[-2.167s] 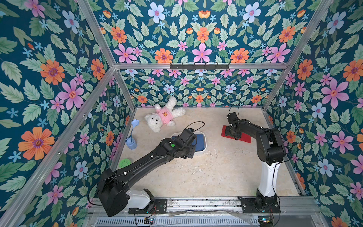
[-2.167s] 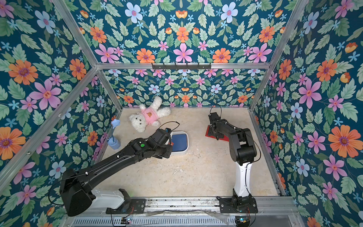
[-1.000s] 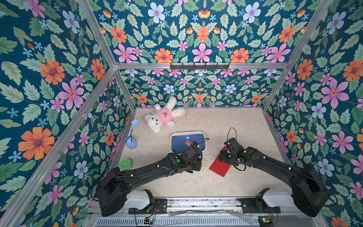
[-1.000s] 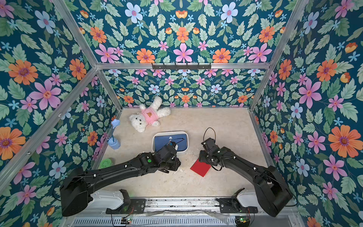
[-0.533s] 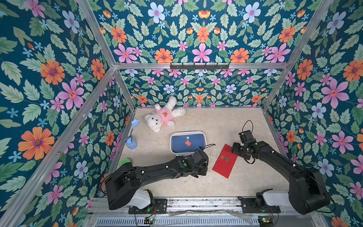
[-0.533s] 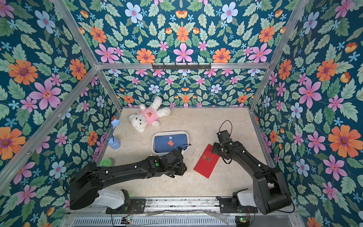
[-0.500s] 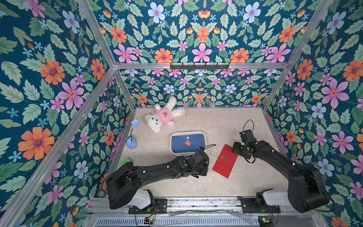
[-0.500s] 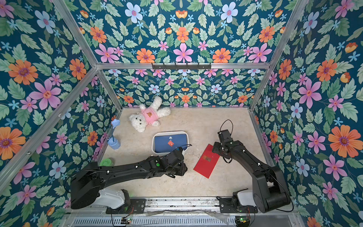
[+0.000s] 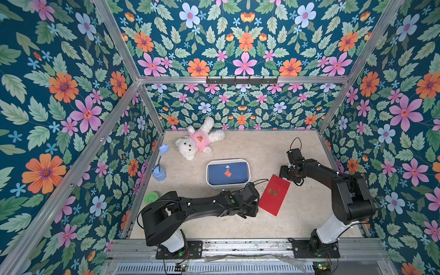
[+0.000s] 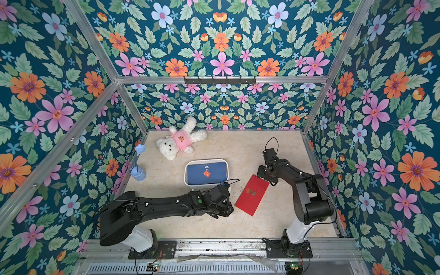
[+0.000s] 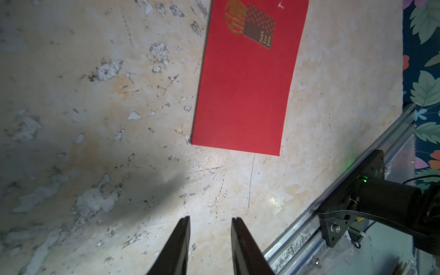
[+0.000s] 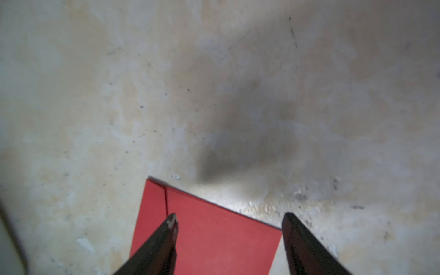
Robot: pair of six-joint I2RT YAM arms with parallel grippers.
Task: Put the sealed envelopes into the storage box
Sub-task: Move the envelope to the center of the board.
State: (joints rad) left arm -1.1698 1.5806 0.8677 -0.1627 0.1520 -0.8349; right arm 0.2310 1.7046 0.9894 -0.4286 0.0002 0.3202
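Observation:
A red envelope [image 9: 273,195] [image 10: 252,194] lies flat on the table, front right of the white storage box [image 9: 223,186] [image 10: 202,185]. A navy envelope [image 9: 227,173] with a small red sticker fills the box. My left gripper [image 9: 252,207] [image 11: 210,220] hovers low beside the red envelope's near left edge, fingers a little apart with bare table between them. My right gripper [image 9: 285,173] [image 12: 229,217] hangs open over the red envelope's [image 12: 209,238] far end, one finger above the paper and one at its corner. The left wrist view shows the red envelope [image 11: 247,78] with its gold print.
A white teddy bear [image 9: 198,142] lies at the back left. A small blue cup with a flower [image 9: 159,173] and a green round lid [image 9: 151,197] sit along the left wall. An aluminium rail [image 9: 238,245] runs along the front edge.
The red envelope came from the back right to the front middle and now lies still. My right gripper drew back to its far end. My left arm swung from the box to the front.

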